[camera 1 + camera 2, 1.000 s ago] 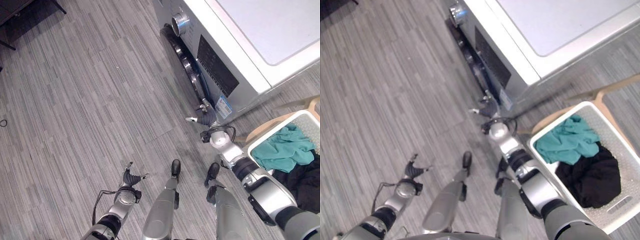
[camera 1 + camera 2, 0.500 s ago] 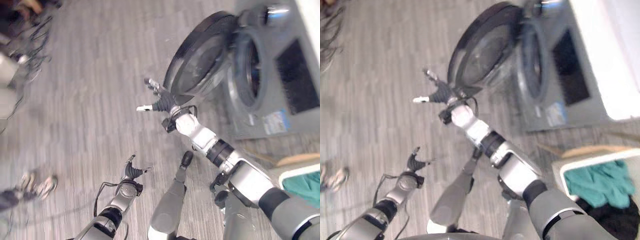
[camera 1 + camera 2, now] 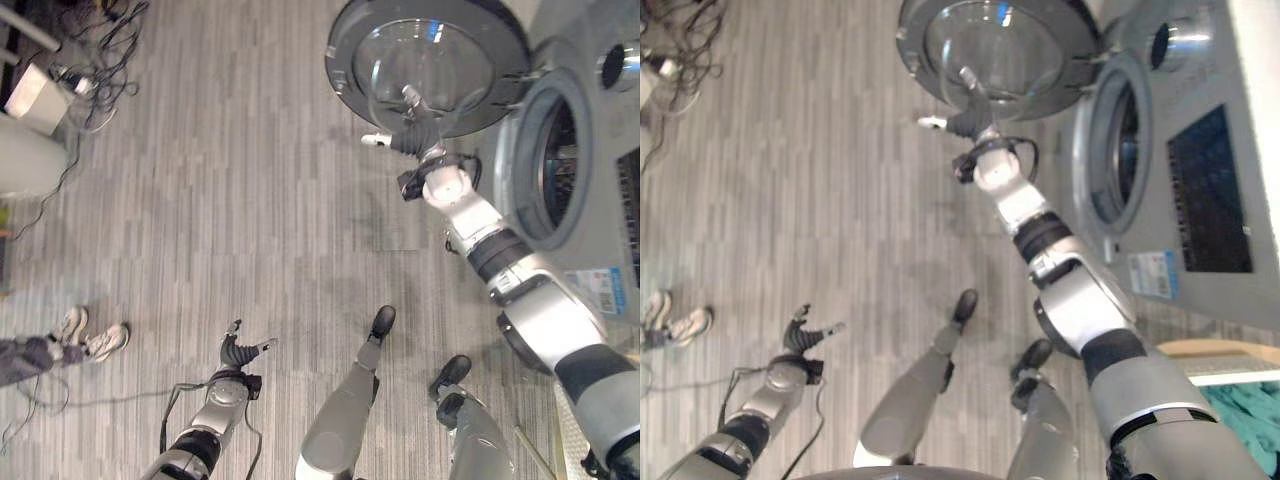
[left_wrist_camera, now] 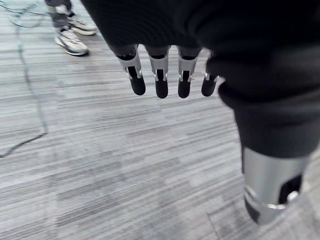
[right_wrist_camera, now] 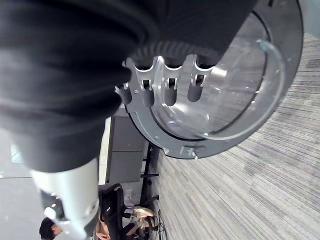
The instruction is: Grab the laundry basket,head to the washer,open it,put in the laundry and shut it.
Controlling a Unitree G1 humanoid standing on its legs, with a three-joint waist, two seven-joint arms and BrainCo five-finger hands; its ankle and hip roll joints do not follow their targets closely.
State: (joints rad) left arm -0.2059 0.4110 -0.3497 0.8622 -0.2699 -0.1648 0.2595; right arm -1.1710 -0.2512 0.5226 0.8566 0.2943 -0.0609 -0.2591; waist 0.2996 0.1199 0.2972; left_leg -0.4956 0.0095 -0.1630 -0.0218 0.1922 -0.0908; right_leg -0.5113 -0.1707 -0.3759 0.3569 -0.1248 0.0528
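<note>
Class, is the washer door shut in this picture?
No: the door stands swung wide open, clear of the drum opening, with the right hand against it.

The round grey washer door with its clear glass bowl is swinging wide open, the right hand pressing straight fingers against its inner face.
</note>
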